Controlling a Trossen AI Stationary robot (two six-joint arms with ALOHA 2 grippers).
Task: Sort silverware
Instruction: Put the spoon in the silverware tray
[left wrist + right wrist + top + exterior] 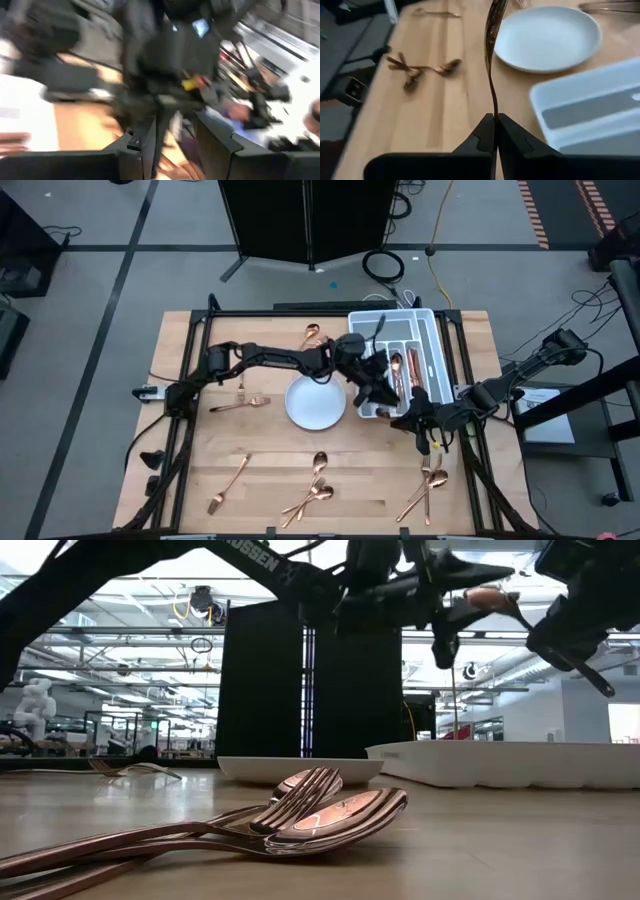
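1. The right tool (495,131) is clamped shut on the slim handle of a rose-gold piece of silverware (492,45), held above the wooden counter (260,450) just off the 6 o'clock corner of the white divided plastic tray (432,330).
2. The left tool (383,385) hovers over that tray, at 3 o'clock from the round white plate (315,402); I cannot tell its opening or load.
3. Loose copper forks and spoons (315,492) lie at 6 o'clock on the counter.

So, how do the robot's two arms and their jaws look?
Both arms are dark, nearly black, built of slim jointed links. The left arm carries white lettering in the low view. The right arm looks alike. The right gripper has two flat, dark, wedge-shaped jaws.
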